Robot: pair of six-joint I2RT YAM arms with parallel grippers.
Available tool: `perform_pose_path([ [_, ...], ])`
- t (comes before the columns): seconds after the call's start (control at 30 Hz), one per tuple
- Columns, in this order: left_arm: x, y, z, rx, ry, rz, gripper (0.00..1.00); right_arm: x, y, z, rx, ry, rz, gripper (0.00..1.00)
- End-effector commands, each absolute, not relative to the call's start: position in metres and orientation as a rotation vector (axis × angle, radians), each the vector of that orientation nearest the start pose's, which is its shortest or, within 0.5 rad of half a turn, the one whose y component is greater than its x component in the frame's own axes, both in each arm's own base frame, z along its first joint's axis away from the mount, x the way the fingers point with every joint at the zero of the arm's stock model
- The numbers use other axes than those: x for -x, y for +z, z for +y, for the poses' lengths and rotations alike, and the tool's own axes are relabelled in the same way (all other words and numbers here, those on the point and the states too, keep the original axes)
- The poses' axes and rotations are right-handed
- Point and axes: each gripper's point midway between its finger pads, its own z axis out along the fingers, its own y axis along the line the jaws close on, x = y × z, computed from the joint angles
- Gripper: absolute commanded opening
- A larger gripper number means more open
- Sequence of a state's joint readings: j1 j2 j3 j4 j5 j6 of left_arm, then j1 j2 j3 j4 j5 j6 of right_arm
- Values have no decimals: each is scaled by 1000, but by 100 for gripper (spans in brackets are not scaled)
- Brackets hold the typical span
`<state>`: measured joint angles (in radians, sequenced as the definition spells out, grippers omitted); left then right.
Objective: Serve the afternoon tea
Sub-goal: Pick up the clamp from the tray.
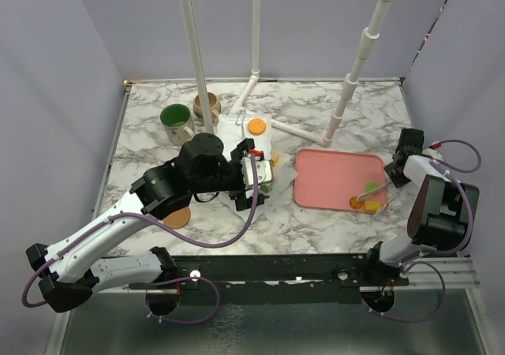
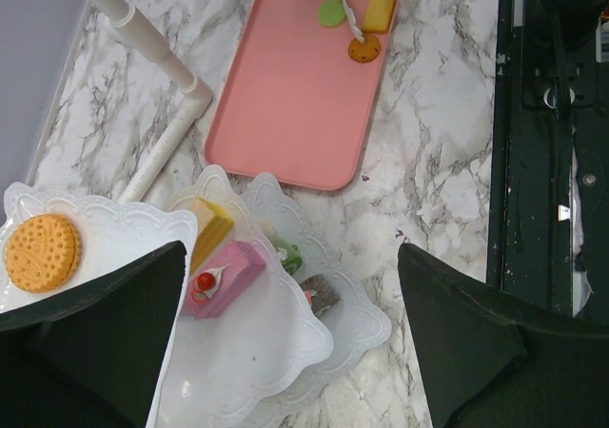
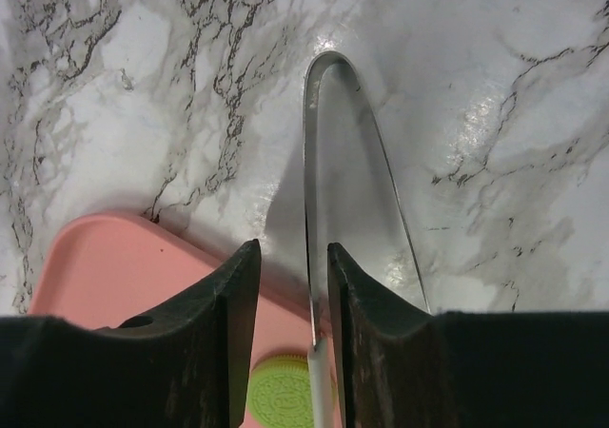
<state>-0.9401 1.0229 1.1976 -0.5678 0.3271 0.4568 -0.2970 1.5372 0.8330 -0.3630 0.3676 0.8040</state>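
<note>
While left fingers gape wide over the lilac-walled marble table, right fingers sit narrow around tongs, grip unclear.

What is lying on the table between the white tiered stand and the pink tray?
Nothing: only bare marble table lies between the stand and the pink tray, as the left wrist view shows.
</note>
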Motion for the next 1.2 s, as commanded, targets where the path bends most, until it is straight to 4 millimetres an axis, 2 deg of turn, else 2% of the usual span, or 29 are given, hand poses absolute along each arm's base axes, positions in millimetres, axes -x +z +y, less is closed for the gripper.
perform_pose_path([
  [0.0, -160, 309, -284, -1452, -619, 1368, 94, -314, 32, -132, -1434, -268, 2115, 36],
  [0.17, -158, 303, -281, -1457, -615, 1372, 94, -314, 29, -134, -1437, -286, 2108, 20],
  [0.3, -155, 301, -280, -1451, -637, 1379, 93, -314, 42, -139, -1435, -294, 2058, 2],
  [0.43, -152, 302, -285, -1438, -683, 1385, 94, -319, 74, -140, -1412, -242, 1956, 1],
  [0.57, -151, 308, -293, -1413, -731, 1385, 95, -330, 122, -131, -1314, -114, 1860, 1],
  [0.7, -152, 319, -306, -1339, -808, 1401, 99, -341, 179, -101, -1150, 30, 1775, 1],
  [0.83, -149, 333, -326, -1275, -947, 1399, 99, -345, 238, -51, -939, 174, 1681, 1],
  [1.03, -152, 344, -361, -1220, -1114, 1379, 99, -333, 312, 23, -635, 477, 1536, 1],
  [1.17, -166, 333, -384, -1217, -1129, 1411, 99, -315, 348, 53, -454, 620, 1448, 1],
])
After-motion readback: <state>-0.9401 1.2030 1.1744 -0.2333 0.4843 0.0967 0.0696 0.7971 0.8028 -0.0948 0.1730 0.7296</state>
